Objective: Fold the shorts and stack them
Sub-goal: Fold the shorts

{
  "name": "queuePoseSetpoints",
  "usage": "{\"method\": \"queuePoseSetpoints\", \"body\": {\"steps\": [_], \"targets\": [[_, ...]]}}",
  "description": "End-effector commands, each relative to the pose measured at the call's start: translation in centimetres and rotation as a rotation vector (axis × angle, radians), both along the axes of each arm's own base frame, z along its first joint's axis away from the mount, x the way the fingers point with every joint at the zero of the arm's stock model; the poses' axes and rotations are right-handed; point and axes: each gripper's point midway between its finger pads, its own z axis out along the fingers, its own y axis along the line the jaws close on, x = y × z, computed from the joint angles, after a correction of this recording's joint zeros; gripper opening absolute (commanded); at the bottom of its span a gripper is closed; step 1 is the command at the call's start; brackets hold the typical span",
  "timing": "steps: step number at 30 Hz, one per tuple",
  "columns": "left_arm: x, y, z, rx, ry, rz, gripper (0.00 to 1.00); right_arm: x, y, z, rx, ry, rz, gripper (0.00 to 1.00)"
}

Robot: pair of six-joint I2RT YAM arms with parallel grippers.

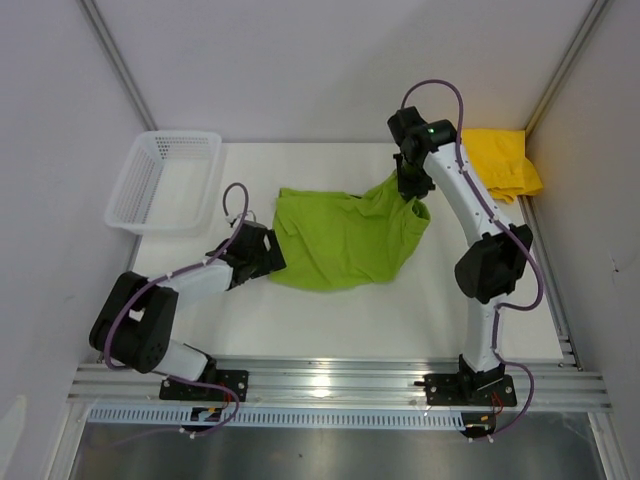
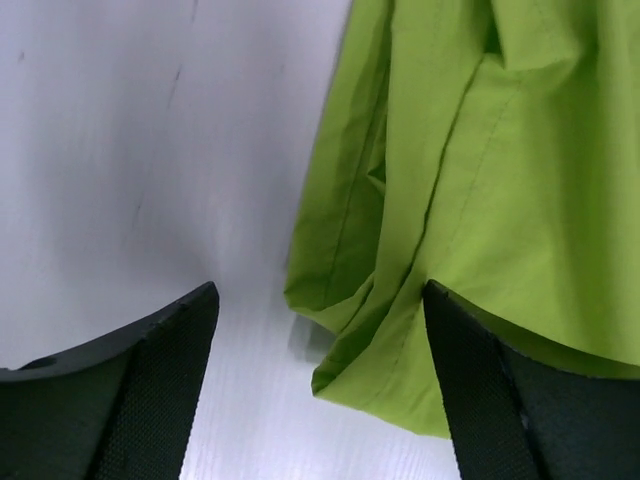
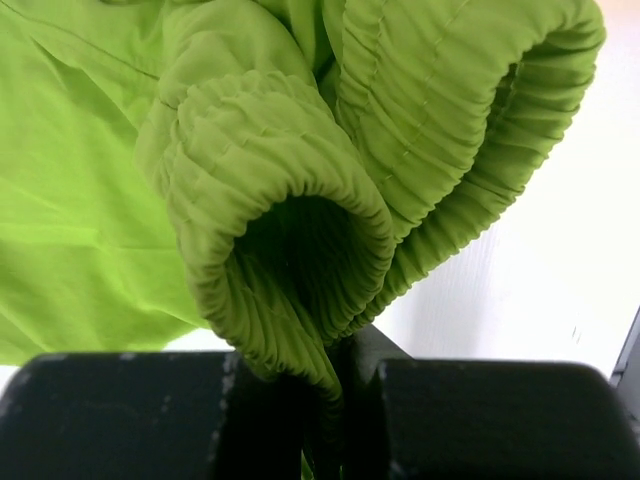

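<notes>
R gripper (image 3: 335, 395) clamped tight on elastic waistband of lime green shorts (image 1: 345, 240), cloth bunched above it. L gripper (image 2: 320, 340) wide open, hem corner between its fingers, not pinched. Green pair spread mid table (image 1: 330, 320); yellow shorts (image 1: 500, 160) folded far-right corner.

Saw lime-green shorts (image 1: 345, 240), bright yellow shorts (image 1: 500, 160), a white mesh basket (image 1: 165, 180), a plain white table (image 1: 350, 320) and purple cables (image 1: 432, 82) on black-and-white arms (image 1: 465, 195).

Our left white-tube arm (image 1: 190, 280) with chunky black joints and its matching right arm (image 1: 455, 185) both carry thin purple cables (image 1: 432, 82); right one has a small green light (image 1: 432, 127), fingers (image 2: 160, 400) are matte black, ribbed.
</notes>
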Motion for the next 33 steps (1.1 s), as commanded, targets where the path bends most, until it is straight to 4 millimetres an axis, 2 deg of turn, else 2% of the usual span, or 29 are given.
{"method": "queuePoseSetpoints", "body": {"steps": [1, 2, 5, 6, 15, 21, 26, 27, 31, 33], "targets": [[-0.5, -1.1, -1.6, -0.043, 0.057, -0.042, 0.84, -0.3, 0.0, 1.9, -0.065, -0.002, 0.005, 0.00], [-0.4, -1.4, -1.6, -0.060, 0.053, -0.050, 0.76, -0.3, -0.1, 1.8, -0.081, 0.000, 0.002, 0.00], [-0.8, -2.5, -1.6, -0.106, 0.042, -0.077, 0.61, 0.0, 0.5, 1.2, -0.107, 0.004, -0.005, 0.00], [-1.5, -3.0, -1.8, -0.107, 0.049, -0.090, 0.59, 0.0, 0.7, 1.0, -0.116, 0.007, -0.004, 0.00], [-3.0, -7.5, -0.4, -0.153, -0.018, -0.203, 0.49, 0.3, 3.5, -1.6, -0.174, 0.017, -0.001, 0.00], [-4.6, -9.7, 0.7, -0.165, -0.075, -0.265, 0.38, -0.7, 6.1, -2.2, -0.175, 0.028, 0.044, 0.00], [-5.3, -10.3, 1.3, -0.172, -0.102, -0.290, 0.37, -1.9, 8.2, -2.2, -0.171, 0.020, 0.084, 0.00], [-5.4, -10.3, 1.3, -0.170, -0.103, -0.294, 0.37, -2.5, 9.3, -1.9, -0.163, 0.011, 0.111, 0.00], [-5.2, -10.2, 1.6, -0.153, -0.112, -0.294, 0.36, -4.2, 11.7, -1.3, -0.158, -0.007, 0.170, 0.00], [-5.2, -9.9, 1.5, -0.145, -0.113, -0.291, 0.36, -5.0, 12.2, -1.5, -0.173, -0.004, 0.188, 0.00]]}}
